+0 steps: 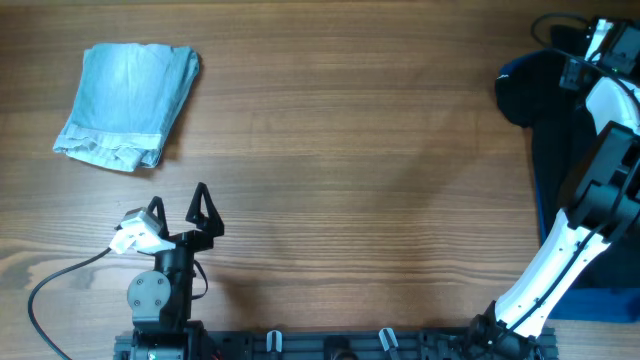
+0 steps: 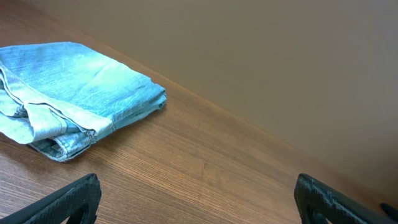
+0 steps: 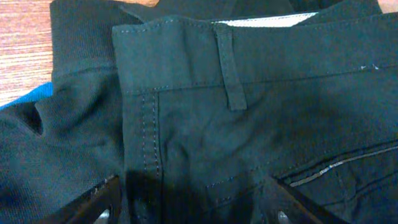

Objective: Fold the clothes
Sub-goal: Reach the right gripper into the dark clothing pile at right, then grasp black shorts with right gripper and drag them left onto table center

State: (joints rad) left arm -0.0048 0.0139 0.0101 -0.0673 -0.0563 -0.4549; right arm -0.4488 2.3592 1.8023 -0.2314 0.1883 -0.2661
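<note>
The clothes lie in two places. A pale blue folded garment (image 1: 128, 105) (image 2: 74, 93) rests at the far left. A pile of dark clothes (image 1: 535, 110) sits at the right edge, with black trousers (image 3: 261, 106) on top, waistband and belt loop showing. My right gripper (image 3: 193, 182) is pressed down onto the trousers. Its fingers (image 3: 96, 202) stand apart with the black cloth lying flat between them. My left gripper (image 1: 178, 208) (image 2: 196, 199) hovers open over bare wood near the front, well short of the pale blue garment.
A black knit garment (image 3: 68, 130) and a strip of royal blue cloth (image 3: 28, 98) lie under the trousers. The white right arm (image 1: 560, 250) reaches across the dark pile. A cable (image 1: 60, 275) loops at the front left. The wooden table (image 1: 350, 150) lies between the two arms.
</note>
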